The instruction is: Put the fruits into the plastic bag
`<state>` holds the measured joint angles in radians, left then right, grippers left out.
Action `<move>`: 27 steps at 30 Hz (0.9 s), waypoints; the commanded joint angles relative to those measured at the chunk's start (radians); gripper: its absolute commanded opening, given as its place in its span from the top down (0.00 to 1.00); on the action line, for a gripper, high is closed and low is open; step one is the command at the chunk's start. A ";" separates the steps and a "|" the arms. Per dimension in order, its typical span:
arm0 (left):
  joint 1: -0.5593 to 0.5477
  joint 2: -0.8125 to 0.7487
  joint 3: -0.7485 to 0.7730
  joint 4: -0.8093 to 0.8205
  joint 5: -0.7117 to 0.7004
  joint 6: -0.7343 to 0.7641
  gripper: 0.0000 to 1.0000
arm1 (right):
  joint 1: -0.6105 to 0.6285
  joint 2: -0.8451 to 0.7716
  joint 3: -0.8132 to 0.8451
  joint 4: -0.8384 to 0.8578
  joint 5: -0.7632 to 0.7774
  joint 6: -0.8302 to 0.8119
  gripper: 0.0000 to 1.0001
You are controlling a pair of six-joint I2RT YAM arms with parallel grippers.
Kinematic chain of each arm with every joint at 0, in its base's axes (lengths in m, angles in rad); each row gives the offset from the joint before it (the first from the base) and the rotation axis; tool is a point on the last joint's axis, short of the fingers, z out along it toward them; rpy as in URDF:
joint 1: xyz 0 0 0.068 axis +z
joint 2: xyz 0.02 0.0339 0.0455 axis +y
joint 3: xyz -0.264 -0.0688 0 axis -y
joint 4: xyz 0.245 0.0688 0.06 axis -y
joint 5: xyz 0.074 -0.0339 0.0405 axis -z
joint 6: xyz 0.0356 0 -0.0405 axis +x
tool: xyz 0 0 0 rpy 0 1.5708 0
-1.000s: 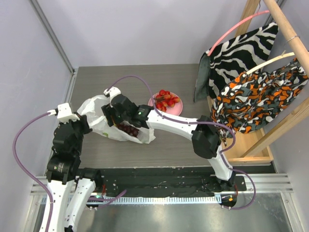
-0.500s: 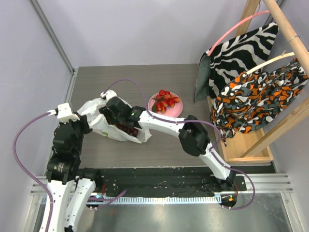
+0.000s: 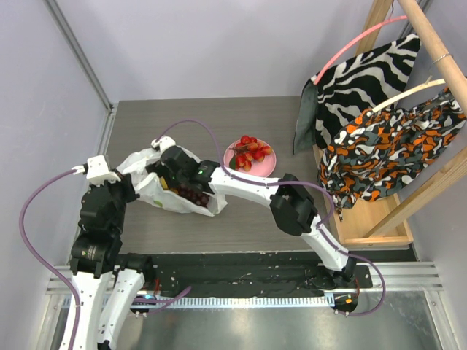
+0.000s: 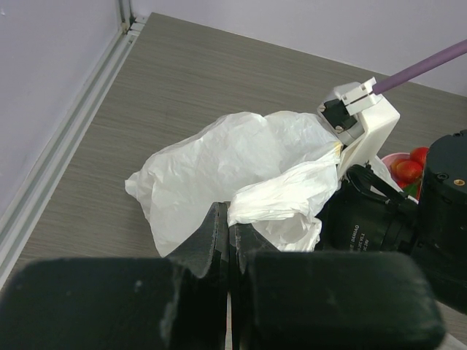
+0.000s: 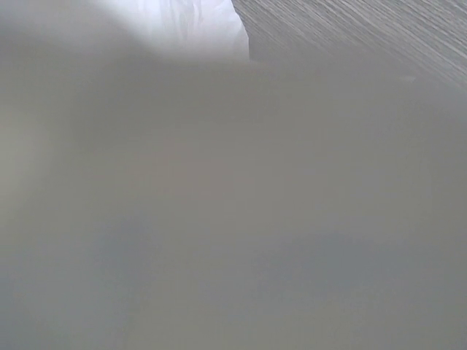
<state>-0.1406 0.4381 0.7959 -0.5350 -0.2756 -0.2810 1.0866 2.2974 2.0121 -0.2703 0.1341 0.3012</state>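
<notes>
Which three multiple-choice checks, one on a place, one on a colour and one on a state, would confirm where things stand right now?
1. Where is the grape bunch? A) on the bare table B) in the plastic bag C) on the wooden rack
2. The plate is: A) blue B) pink C) green
3. The left end effector is: A) open above the plate B) out of view C) shut on the bag

Key: B, purple shows inside the bag's mouth; B, its rim is pink under the red fruits; C, it pinches white plastic.
</notes>
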 commanded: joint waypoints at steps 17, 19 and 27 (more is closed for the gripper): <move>0.001 -0.013 -0.001 0.020 -0.048 -0.007 1.00 | -0.019 -0.378 -0.371 0.264 -0.165 0.128 0.09; -0.001 -0.013 -0.001 0.020 -0.051 -0.006 1.00 | -0.019 -0.420 -0.426 0.310 -0.163 0.133 0.09; -0.001 -0.012 -0.001 0.021 -0.053 -0.006 1.00 | -0.019 -0.539 -0.519 0.339 -0.246 0.076 0.09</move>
<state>-0.1417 0.4335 0.7959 -0.5362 -0.3141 -0.2825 1.0683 1.8256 1.5112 0.0086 -0.0471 0.4133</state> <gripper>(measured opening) 0.021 0.911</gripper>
